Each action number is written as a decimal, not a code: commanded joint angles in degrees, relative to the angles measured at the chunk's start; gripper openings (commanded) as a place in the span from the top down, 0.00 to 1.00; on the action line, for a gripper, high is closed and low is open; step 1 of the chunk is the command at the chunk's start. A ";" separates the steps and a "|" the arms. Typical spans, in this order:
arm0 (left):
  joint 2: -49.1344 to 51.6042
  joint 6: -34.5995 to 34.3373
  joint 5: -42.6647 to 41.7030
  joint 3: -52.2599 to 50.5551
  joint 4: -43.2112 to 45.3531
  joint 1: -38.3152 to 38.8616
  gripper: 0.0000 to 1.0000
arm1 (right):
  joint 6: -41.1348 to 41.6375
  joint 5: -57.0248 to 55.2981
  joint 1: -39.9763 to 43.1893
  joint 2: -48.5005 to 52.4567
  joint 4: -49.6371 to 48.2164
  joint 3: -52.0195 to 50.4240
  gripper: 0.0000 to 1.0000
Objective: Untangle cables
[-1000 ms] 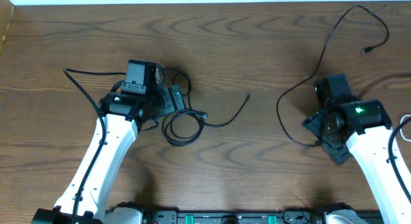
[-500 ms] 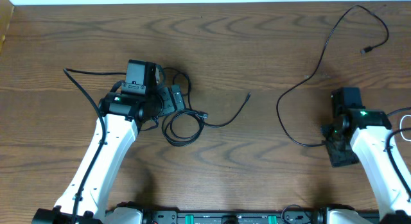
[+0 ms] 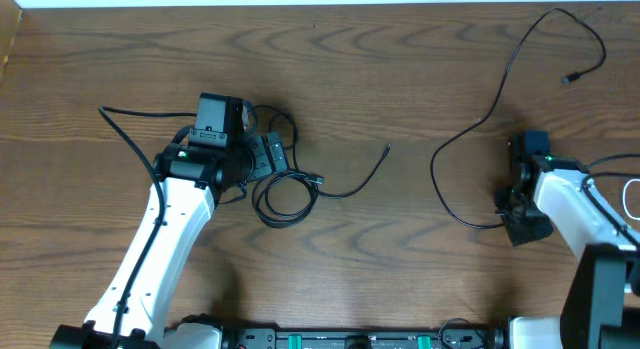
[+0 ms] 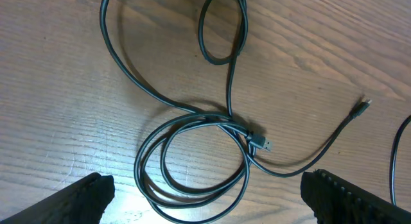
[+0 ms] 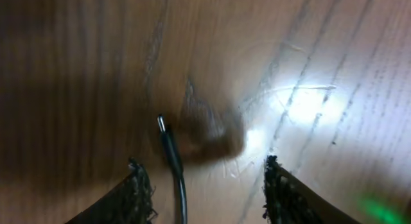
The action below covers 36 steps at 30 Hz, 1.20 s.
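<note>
Straddling a black cable [image 5: 170, 149] tip is the right pincer [image 5: 205, 172].

Blurred black cable [image 5: 171, 151], its length beyond the bottom edge.

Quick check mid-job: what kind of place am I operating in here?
Probably a robot lab or test bench rather than a home: a bare wood-grain table, a white left arm and right arm mounted at its near edge, and loose black cables lying on it.
</note>
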<state>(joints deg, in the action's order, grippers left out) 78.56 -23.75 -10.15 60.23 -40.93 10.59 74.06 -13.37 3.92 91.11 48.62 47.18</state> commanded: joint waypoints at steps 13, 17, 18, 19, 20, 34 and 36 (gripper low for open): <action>0.04 0.39 0.72 -0.07 -0.20 -0.13 0.01 | -2.40 -0.04 0.37 7.91 -4.15 -0.22 0.93; 0.04 0.39 0.72 -0.07 -0.20 -0.13 0.01 | -4.81 -0.24 0.39 7.91 -5.33 -0.20 0.99; 0.04 0.39 0.72 -0.07 -0.20 -0.13 0.01 | -6.10 -0.48 0.39 7.89 -6.05 -0.07 0.99; 0.04 0.39 0.72 -0.07 -0.20 -0.13 0.01 | -7.50 -0.85 0.44 7.89 -6.62 0.17 0.99; 0.04 0.39 0.72 -0.07 -0.20 -0.13 0.01 | -8.83 -1.31 0.52 7.89 -6.95 0.57 0.99; 0.04 0.39 0.72 -0.07 -0.20 -0.13 0.00 | -36.28 -4.66 3.13 6.86 9.94 23.23 0.99; 0.04 0.39 0.72 -0.07 -0.20 -0.13 0.00 | -36.26 -7.26 3.13 6.16 12.92 26.49 0.99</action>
<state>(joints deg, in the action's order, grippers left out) 78.56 -23.75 -10.17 60.23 -40.95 10.59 43.00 -16.32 7.05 98.83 59.55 69.63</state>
